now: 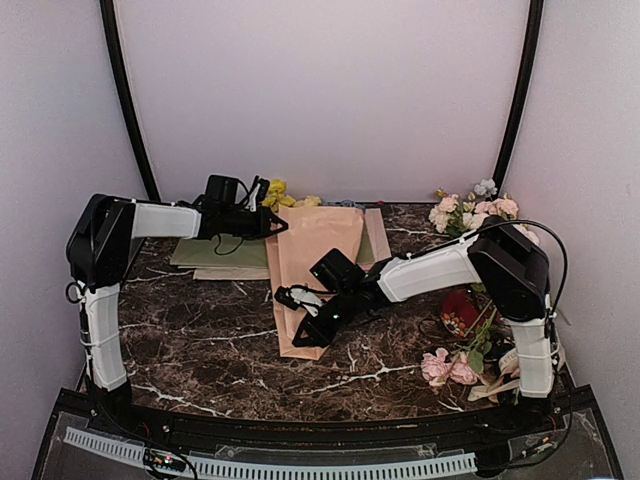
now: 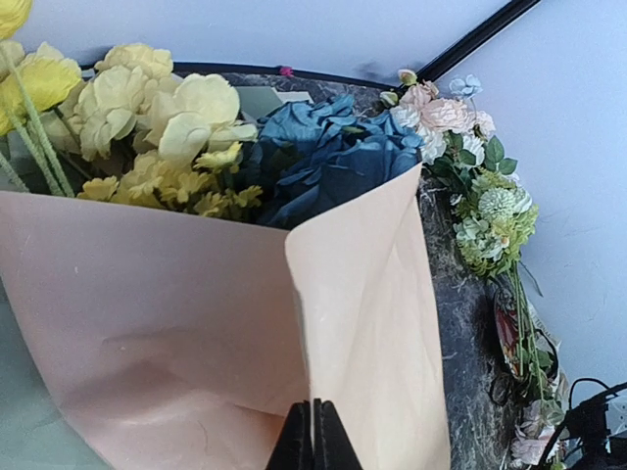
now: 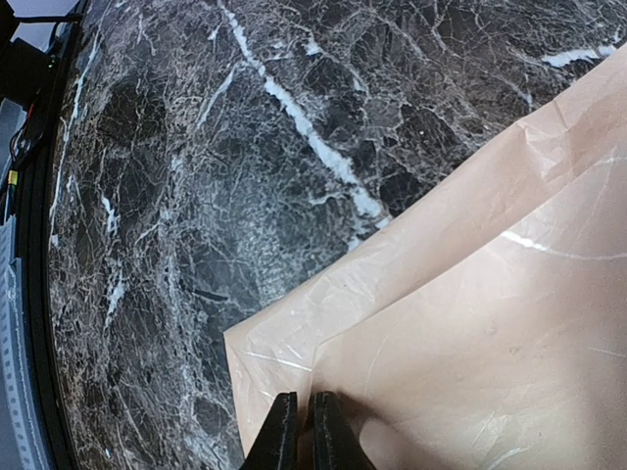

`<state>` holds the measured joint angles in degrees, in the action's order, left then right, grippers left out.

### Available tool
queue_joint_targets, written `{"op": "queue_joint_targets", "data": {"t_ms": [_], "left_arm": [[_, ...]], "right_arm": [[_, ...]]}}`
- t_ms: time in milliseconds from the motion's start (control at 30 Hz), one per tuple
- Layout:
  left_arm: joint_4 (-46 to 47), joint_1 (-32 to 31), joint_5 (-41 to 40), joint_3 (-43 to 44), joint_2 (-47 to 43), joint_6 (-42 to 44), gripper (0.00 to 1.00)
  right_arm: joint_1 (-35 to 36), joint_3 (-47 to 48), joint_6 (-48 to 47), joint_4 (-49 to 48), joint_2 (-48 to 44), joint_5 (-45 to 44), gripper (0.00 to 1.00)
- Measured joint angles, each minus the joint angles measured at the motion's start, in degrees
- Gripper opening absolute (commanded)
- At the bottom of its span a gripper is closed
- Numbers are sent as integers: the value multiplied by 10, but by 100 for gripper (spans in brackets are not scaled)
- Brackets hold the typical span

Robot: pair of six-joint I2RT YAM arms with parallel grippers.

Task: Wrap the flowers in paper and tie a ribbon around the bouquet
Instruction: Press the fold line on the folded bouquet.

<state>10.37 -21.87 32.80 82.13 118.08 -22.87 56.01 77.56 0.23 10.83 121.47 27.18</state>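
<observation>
The peach-pink paper [image 1: 318, 250] lies folded into a cone on the marble table, forming the bouquet [image 2: 147, 294]. Yellow flowers [image 2: 167, 108] and a blue hydrangea head [image 2: 323, 157] stick out of its wide far end. My left gripper [image 1: 283, 228] is at that wide end, shut on the edge of the overlapping paper flap [image 2: 372, 313]. My right gripper [image 1: 300, 337] is at the narrow near end, shut on the upper paper layer [image 3: 490, 323] close to its corner. The ribbon is out of view.
A green sheet [image 1: 212, 250] lies under the left arm. Pink and white roses with greenery [image 1: 470, 210] lie at the back right, and more roses [image 1: 445, 366] by the right arm's base. Dark marble table [image 3: 196, 196] surrounds the paper's corner.
</observation>
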Motion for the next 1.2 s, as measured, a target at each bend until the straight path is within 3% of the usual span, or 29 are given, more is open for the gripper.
{"op": "queue_joint_targets", "data": {"t_ms": [467, 867, 1033, 1200], "left_arm": [[-40, 48, -3, 10, 93, 11, 0], [-21, 51, -8, 6, 108, 17, 0], [-2, 55, -7, 1, 113, 17, 0], [10, 56, -2, -1, 116, 17, 0]], "right_arm": [[0, -2, -26, 15, -5, -7, 10], [0, -5, -55, 145, -78, -16, 22], [-8, 5, -58, 158, -113, 34, 21], [-40, 16, -26, 112, -87, 8, 17]]}}
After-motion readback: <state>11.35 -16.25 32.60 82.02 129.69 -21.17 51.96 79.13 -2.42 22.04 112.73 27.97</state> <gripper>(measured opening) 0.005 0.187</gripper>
